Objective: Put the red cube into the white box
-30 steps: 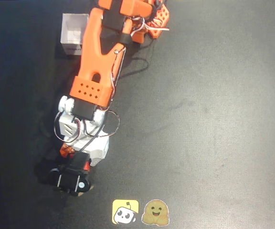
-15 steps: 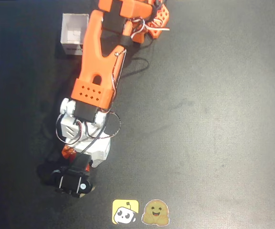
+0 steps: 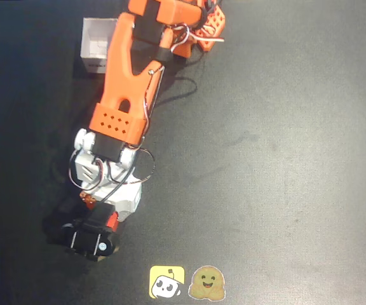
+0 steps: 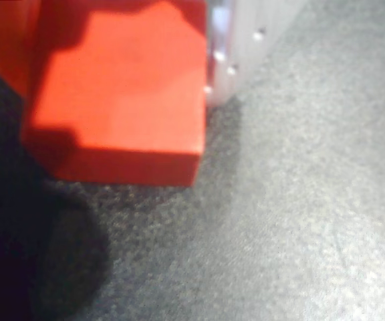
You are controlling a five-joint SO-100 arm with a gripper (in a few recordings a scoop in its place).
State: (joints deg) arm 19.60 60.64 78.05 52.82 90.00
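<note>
Reaching to the near-left part of the dark worktop (image 3: 284, 159) in the overhead view, the arm has its tool (image 3: 88, 210) low over the surface. Wrist view: the red cube (image 4: 122, 100) sits close against a pale finger (image 4: 236, 47) on its right side, and an orange part meets it on the left. The tool looks pressed onto the cube, though both contacts are blurred, so the hold is a judgement. Whether the cube rests on the worktop or hangs just above it cannot be told. The white box (image 3: 97, 46) stands well apart at the far left, partly under the arm's upper link. Step in hand — securing the pick. Next move calls for a lift, then a long carry back to the box opening.
</note>
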